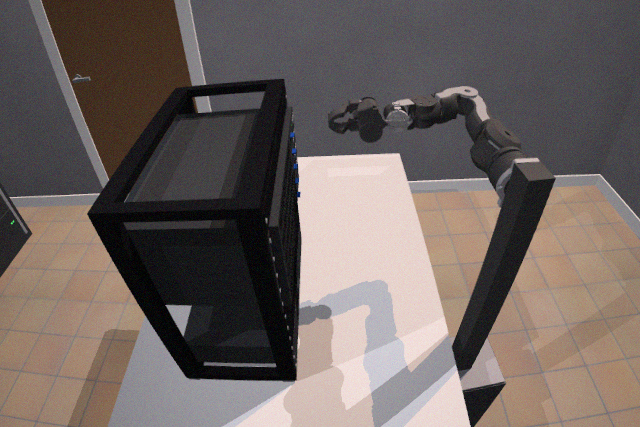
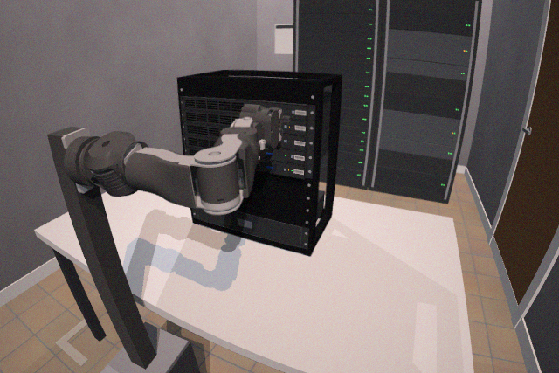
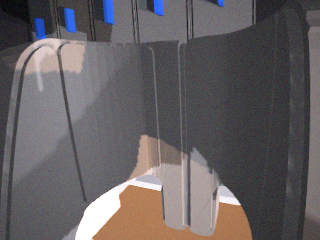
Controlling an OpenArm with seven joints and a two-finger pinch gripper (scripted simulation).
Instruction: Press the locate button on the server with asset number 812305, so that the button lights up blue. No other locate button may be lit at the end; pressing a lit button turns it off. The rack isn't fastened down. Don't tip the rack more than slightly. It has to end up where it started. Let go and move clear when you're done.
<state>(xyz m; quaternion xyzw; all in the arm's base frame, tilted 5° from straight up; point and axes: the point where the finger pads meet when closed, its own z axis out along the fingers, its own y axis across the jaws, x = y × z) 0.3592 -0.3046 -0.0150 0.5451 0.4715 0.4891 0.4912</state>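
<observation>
The black rack [image 1: 206, 226] stands upright on the white table, and it also shows in the exterior view [image 2: 261, 156]. Several servers with white label plates [image 2: 298, 141] are stacked in its upper half; the asset numbers are too small to read. Small blue marks [image 1: 294, 152] run down the rack's front edge and show at the top of the wrist view [image 3: 107, 11]. My gripper [image 1: 334, 121] is shut and empty. It hovers in front of the upper servers, a short gap from the rack face. In the exterior view my own arm [image 2: 211, 175] hides the fingertips. The wrist view shows the shut fingers [image 3: 187, 210].
The arm's dark post [image 1: 506, 257] stands at the table's right edge. Tall server cabinets [image 2: 388, 89] stand against the back wall behind the rack. A brown door [image 1: 103, 50] is behind the rack's far side.
</observation>
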